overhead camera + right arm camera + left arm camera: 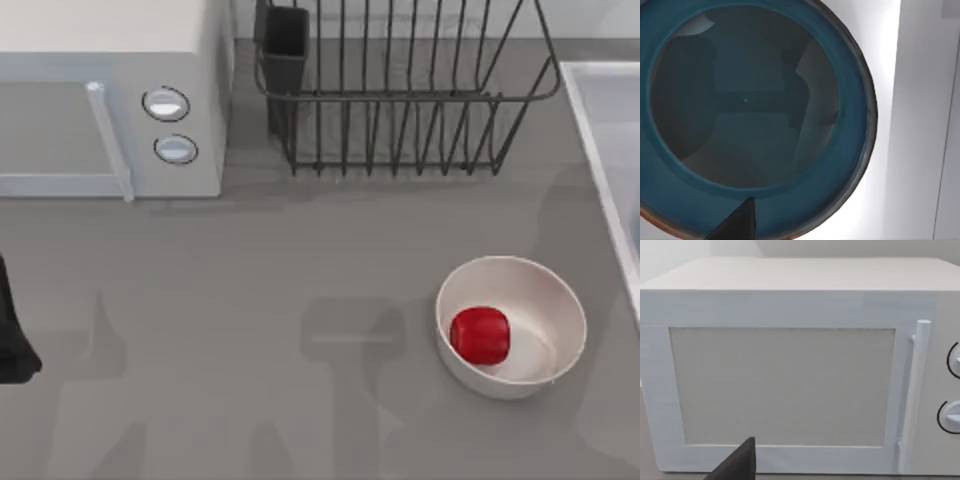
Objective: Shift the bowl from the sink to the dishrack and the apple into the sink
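The apple [480, 335] sits inside an off-white bowl [540, 290] on the grey table [300, 270], toward four o'clock from the table's middle in the top view; it rests on the bowl's floor, nearer the nine o'clock side of that bowl. The sink [600, 150] runs along the three o'clock edge of the top view, with its raised white rim passing close by the off-white bowl but apart from it. The dishrack [400, 100] stands at twelve o'clock, its black upright bars rising from the table and its dark utensil cup [285, 45] at the corner nearest the microwave [110, 100], which occupies the ten o'clock corner. The left arm [12, 330] is parked at the nine o'clock edge of the table, and its wrist camera faces the microwave door [782, 387], handle [912, 400] and knobs, with a dark finger tip [737, 465] in the foreground; whether the left gripper's jaws are open or closed cannot be told. In the right wrist view the bowl [850, 100], teal-blue with a reddish rim, lies directly under the camera on the pale floor of the sink [920, 125], and a dark finger tip [737, 225] shows over the bowl's rim; the state of the right gripper's jaws cannot be told either
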